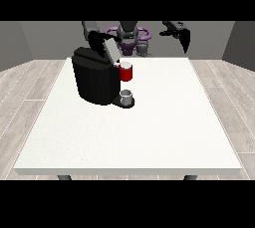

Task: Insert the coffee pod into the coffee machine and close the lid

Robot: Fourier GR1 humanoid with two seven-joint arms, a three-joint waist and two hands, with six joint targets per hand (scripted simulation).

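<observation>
On the white worktop, the black boxy coffee machine stands lid raised; the hand at the view's left touches it, finger state unclear, while the hand at the view's right hangs released.

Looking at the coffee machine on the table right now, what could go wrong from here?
1. The lid stands tilted up and open; the hand at the view's left is near it and might push it askew rather than shut.
2. The red part at the coffee machine's front looks exposed, so the lid may catch on it.
3. The small grey cup on the machine's base could get knocked if the machine shifts.
</observation>
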